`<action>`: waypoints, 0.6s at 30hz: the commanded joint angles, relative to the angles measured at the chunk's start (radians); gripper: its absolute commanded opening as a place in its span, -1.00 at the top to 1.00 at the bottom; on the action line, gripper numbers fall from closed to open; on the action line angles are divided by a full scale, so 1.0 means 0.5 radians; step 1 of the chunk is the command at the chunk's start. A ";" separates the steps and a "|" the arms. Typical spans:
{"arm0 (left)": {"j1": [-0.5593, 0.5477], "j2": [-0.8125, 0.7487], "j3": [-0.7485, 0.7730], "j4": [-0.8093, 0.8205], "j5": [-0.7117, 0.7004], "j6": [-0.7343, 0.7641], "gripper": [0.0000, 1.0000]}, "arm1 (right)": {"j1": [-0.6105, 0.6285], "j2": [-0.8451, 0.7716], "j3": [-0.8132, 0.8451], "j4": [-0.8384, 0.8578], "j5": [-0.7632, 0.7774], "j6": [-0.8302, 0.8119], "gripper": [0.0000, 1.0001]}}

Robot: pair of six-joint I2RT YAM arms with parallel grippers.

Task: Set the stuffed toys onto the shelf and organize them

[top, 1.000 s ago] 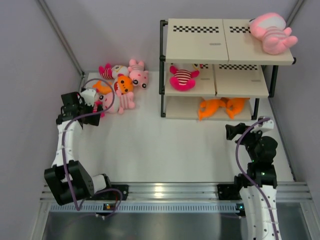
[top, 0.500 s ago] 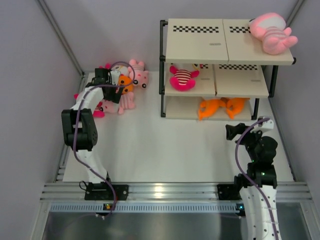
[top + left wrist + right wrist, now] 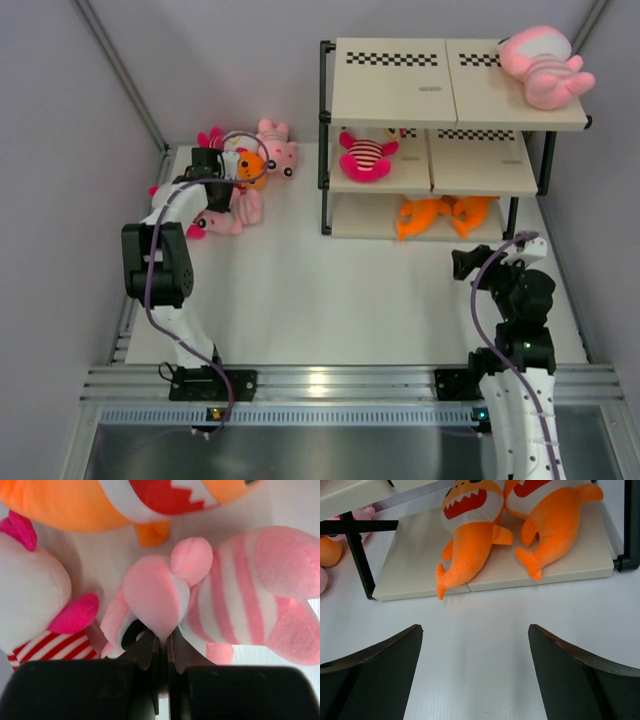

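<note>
Top external view: the shelf (image 3: 455,100) stands on the table (image 3: 330,290) at about 1 o'clock, and it already carries four of the stuffed toys. A pale pink toy (image 3: 545,65) lies at the 3 o'clock end of the top board, a hot-pink toy (image 3: 365,155) lies at the 9 o'clock end of the middle board, and two orange fish toys (image 3: 445,213) lie side by side on the bottom board. The other toys lie in a loose heap (image 3: 240,170) at about 10 o'clock on the table, well apart from the shelf. The left arm reaches into that heap, and the left gripper (image 3: 222,195) sits low over a striped pink toy (image 3: 238,208) at the heap's 6 o'clock edge. In the left wrist view the left gripper (image 3: 162,640) has its jaws pressed together, pinching a soft rounded lobe of the striped pink toy (image 3: 240,580), whose banded body stretches away toward 3 o'clock. An orange fish (image 3: 100,500) lies just beyond it at 12 o'clock, and a white-faced toy (image 3: 30,590) with red stripes lies at 9 o'clock. The right gripper (image 3: 465,262) hangs near the shelf's 5 o'clock corner. In the right wrist view the right gripper (image 3: 475,665) has its jaws spread wide with nothing between them, and the fish toys (image 3: 470,535) lie ahead at 12 o'clock.
</note>
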 commanded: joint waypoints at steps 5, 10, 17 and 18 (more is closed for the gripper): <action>0.014 -0.611 -0.408 -0.081 0.349 0.186 1.00 | 0.017 0.058 0.384 -0.134 -0.045 -0.085 -0.74; 0.014 -1.120 -0.602 -0.302 0.588 0.269 1.00 | 0.017 0.202 0.614 -0.171 -0.385 -0.144 -0.73; 0.011 -1.816 -0.838 -0.664 0.824 0.438 1.00 | 0.105 0.466 0.955 -0.293 -0.714 -0.174 -0.62; 0.011 -1.942 -0.859 -0.703 0.846 0.459 1.00 | 0.142 0.487 1.037 -0.330 -0.626 -0.165 -0.61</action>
